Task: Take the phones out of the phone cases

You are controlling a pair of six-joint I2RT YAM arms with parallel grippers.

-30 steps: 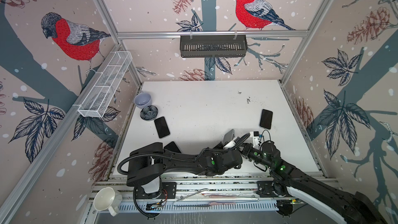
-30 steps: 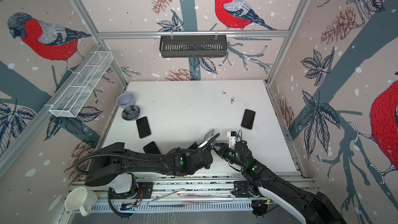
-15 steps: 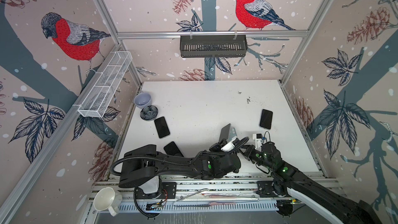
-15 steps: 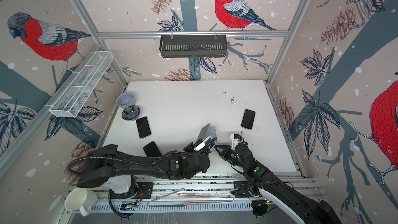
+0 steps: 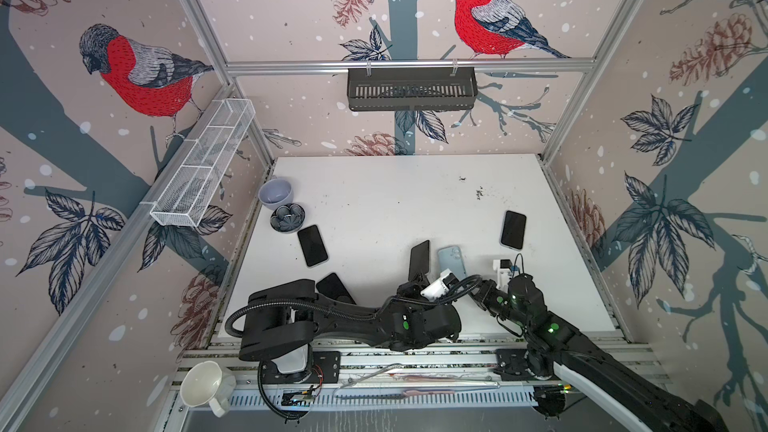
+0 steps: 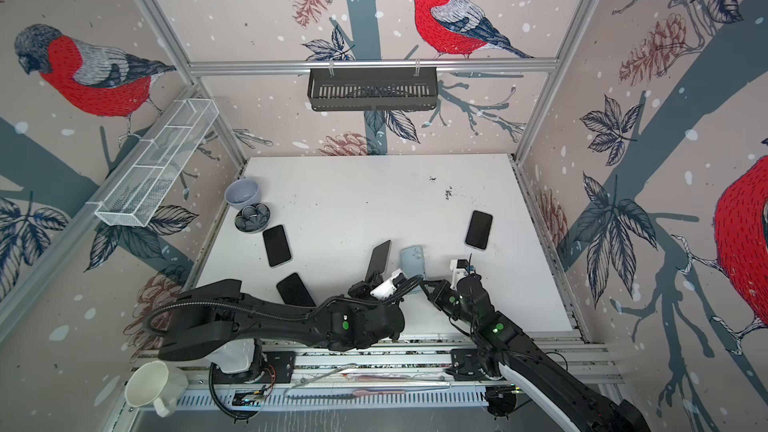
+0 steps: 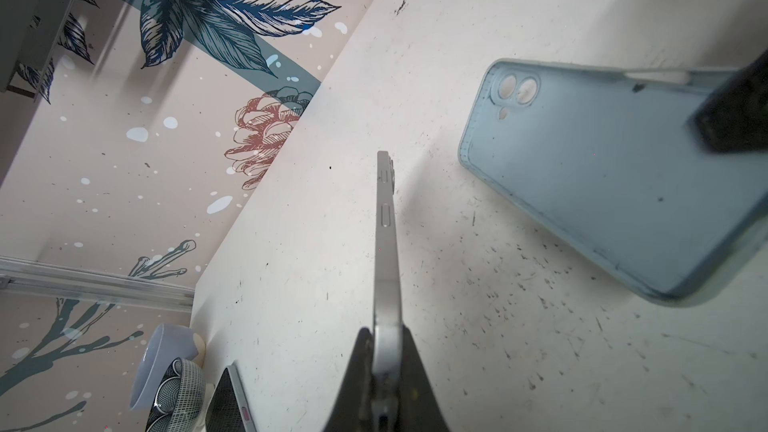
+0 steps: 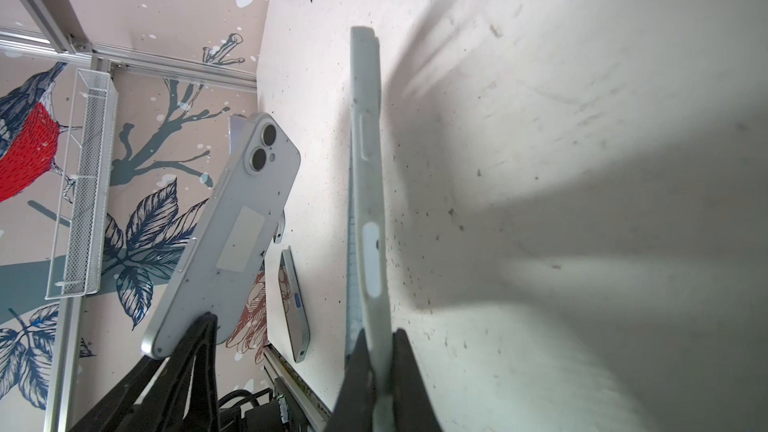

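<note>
phone (image 5: 419,259) | now out of phone case (image 5: 451,260) | apart, side by side
</note>
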